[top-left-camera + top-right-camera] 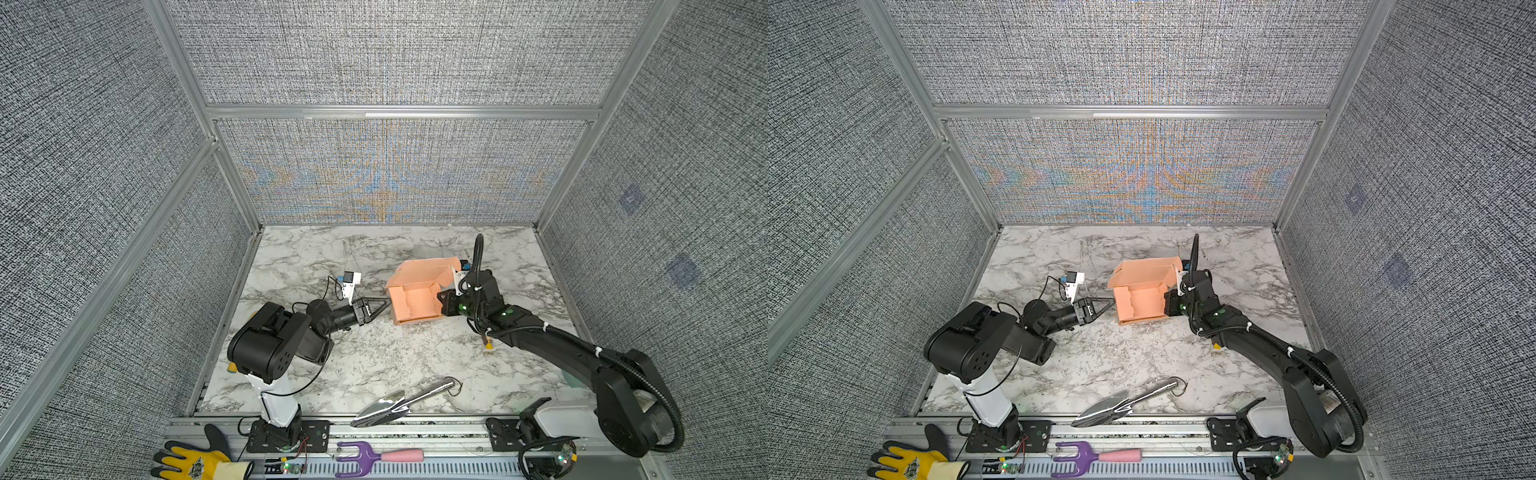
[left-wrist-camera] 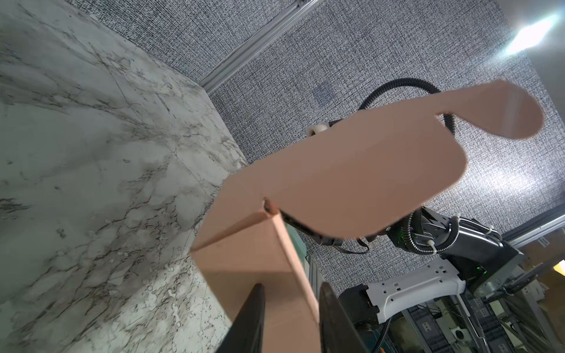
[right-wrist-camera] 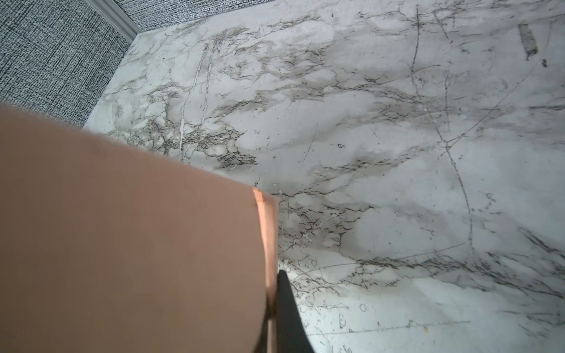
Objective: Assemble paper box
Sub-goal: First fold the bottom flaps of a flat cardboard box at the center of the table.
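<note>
The paper box (image 1: 417, 299) (image 1: 1144, 299) is a salmon-pink, partly folded carton in the middle of the marble table (image 1: 374, 365). Its open side faces up and its lid flap is raised at the back. My right gripper (image 1: 441, 300) (image 1: 1168, 300) is shut on the box's right wall. In the right wrist view (image 3: 271, 276) one black finger (image 3: 286, 308) presses that wall's edge, and the cardboard (image 3: 122, 229) hides the other. My left gripper (image 1: 384, 304) (image 1: 1108, 302) is open at the box's left wall. In the left wrist view (image 2: 292, 288) its fingers straddle that wall of the box (image 2: 351, 171) with a gap.
A metal trowel (image 1: 403, 403) (image 1: 1125, 401) lies near the table's front edge. On the rail in front are a purple hand fork with a pink handle (image 1: 374, 457) and a yellow glove (image 1: 191, 461). Fabric panels wall in the left, back and right.
</note>
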{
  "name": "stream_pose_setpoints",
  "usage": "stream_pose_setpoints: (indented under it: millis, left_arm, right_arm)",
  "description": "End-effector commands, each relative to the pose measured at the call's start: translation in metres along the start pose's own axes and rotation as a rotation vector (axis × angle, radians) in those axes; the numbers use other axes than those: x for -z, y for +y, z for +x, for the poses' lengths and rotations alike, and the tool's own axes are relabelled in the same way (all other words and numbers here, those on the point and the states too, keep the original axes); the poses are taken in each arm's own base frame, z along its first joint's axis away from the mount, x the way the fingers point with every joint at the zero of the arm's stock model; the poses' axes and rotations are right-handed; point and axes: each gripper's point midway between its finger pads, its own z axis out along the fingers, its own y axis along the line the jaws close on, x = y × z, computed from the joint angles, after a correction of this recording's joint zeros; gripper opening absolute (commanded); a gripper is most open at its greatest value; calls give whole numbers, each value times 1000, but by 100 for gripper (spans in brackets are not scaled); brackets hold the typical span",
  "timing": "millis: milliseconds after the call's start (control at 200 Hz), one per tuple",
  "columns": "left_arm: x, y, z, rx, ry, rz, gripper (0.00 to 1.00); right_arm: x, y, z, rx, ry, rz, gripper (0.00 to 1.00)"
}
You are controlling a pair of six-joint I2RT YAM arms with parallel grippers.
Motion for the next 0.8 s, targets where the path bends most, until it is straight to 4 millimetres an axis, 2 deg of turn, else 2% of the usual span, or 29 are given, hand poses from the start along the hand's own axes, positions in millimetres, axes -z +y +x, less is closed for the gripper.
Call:
stream_pose_setpoints:
  millis: [0,130,375,585,795]
  left_arm:
    - [1,-13,0,-98,-3,34,33]
    - [4,-7,10,-95,19,-2,33]
    - [-2,6,13,-109,38,-65,34]
    - [-5,19,13,-140,60,-206,41]
    - [-5,35,10,-134,65,-358,42]
  right_arm:
    - [0,1,-5,1,-13,6,0]
    - [3,5,-9,10,-20,1,0]
    - [5,10,-7,26,-22,14,0]
    - [8,11,-9,57,-32,63,0]
    - [6,11,-7,51,-33,101,0]
